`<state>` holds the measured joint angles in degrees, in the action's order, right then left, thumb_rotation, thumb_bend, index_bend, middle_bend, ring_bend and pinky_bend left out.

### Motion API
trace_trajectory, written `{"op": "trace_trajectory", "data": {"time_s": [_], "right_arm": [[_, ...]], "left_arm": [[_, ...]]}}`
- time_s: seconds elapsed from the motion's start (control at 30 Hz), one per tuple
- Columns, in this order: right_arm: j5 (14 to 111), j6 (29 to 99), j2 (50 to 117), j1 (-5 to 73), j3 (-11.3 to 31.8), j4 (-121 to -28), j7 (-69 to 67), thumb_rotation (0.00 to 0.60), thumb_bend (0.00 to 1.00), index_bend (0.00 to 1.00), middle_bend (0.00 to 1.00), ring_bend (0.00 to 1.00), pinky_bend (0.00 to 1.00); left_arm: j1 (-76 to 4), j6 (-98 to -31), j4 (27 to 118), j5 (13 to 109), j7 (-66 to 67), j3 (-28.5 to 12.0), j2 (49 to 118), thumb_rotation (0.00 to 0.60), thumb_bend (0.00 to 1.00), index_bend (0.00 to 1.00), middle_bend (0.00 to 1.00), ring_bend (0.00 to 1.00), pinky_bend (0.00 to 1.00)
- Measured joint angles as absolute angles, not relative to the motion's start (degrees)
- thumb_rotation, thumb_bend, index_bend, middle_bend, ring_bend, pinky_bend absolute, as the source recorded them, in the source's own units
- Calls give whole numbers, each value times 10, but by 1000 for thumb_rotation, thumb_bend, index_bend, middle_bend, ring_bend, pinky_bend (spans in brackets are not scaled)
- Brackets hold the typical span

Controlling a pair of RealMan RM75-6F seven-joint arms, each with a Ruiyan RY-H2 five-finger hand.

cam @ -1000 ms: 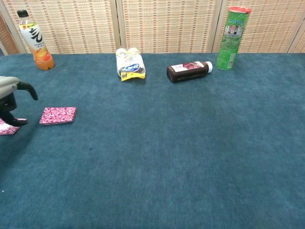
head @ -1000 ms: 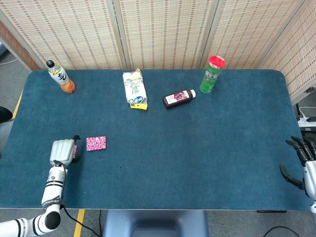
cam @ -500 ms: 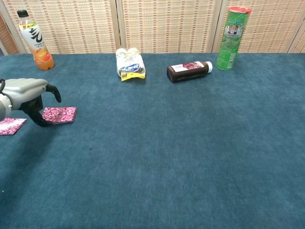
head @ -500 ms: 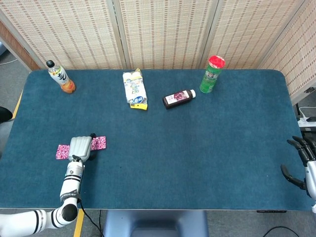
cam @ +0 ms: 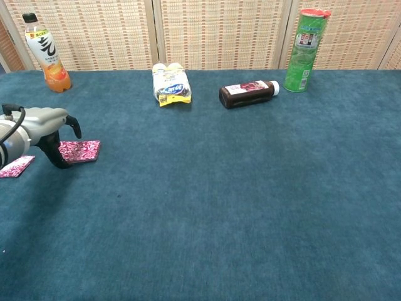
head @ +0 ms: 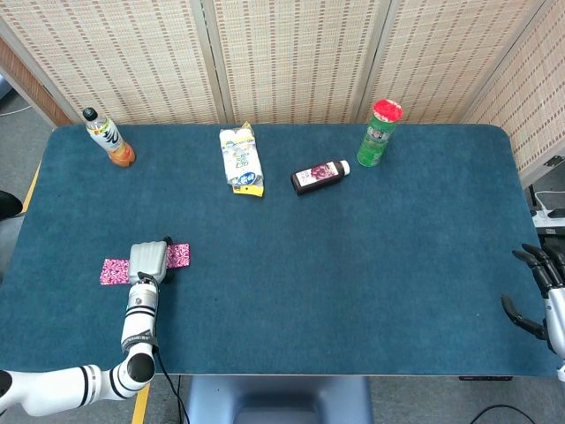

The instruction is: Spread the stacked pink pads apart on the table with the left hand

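My left hand point(cam: 44, 128) sits low between the two pink pads, fingers curled down at the right pad point(cam: 80, 150), seemingly to slide it; actual contact I cannot tell. The left pad point(cam: 15, 166) lies apart, so the spread looks nearly done

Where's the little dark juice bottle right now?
In the head view the dark bottle lies on its side near the table's far edge, between the yellow-and-white packet and the upright green canister.

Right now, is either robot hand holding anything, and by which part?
Nothing is plainly held. The left robot hand sits over the near-left edge of one pink pad; a grip cannot be told. The right robot hand holds nothing.
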<state>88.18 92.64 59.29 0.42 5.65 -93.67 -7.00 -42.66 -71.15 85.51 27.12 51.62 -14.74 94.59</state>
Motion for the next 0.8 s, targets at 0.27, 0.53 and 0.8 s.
{"op": "trace_trajectory", "data": {"time_s": [0.27,0.53,0.8], "right_arm": [[880,925,592,4,57,-938,-71,600,272,192,128,73,284],[880,926,591,4,57,-938,-73,600,272,191,128,73,284],[880,926,590,4,58,-938,-75,600,271,191,128,73,284]], "left_arm": [[-435,-734,845,262,519,-160,967,600,237,255,1000,1000,1000],[-439,-733,835,253,524,-162,978,600,238,255,1000,1000,1000],[-440,-730,808,255,520,-163,992,600,227,278,1000,1000,1000]]}}
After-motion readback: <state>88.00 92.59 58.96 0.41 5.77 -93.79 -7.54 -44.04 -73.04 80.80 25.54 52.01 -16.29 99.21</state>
